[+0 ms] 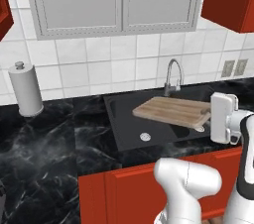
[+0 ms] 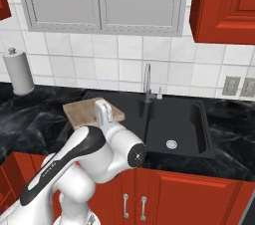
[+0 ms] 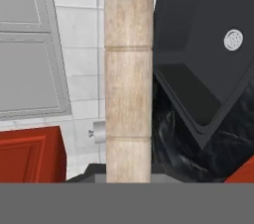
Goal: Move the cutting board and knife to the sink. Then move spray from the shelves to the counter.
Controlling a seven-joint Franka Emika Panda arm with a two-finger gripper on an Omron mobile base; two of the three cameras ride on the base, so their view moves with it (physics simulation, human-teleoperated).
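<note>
Gripper (image 1: 211, 119) clamped on grained light-wood cutting board (image 1: 171, 110), apparently above dark recessed sink (image 1: 130, 130); marble-veined counter (image 1: 44, 139).

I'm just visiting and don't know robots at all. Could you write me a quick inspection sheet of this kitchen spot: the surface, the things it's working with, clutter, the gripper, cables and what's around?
Surface: black marble-patterned counter with white veining, over red cabinet fronts.
Job's things: light-wood cutting board held up over the dark sink, tilted, not lying in the basin; the hand view looks along its length. Knife and spray: nothing seen.
Clutter: paper towel roll standing upright on the counter by the wall.
Gripper: gripper shut on the board's near end.
Cables: nothing seen.
Surroundings: metal faucet behind the sink, white-tiled wall with wall outlets, grey upper cabinets, red upper cabinets to the sides.
</note>
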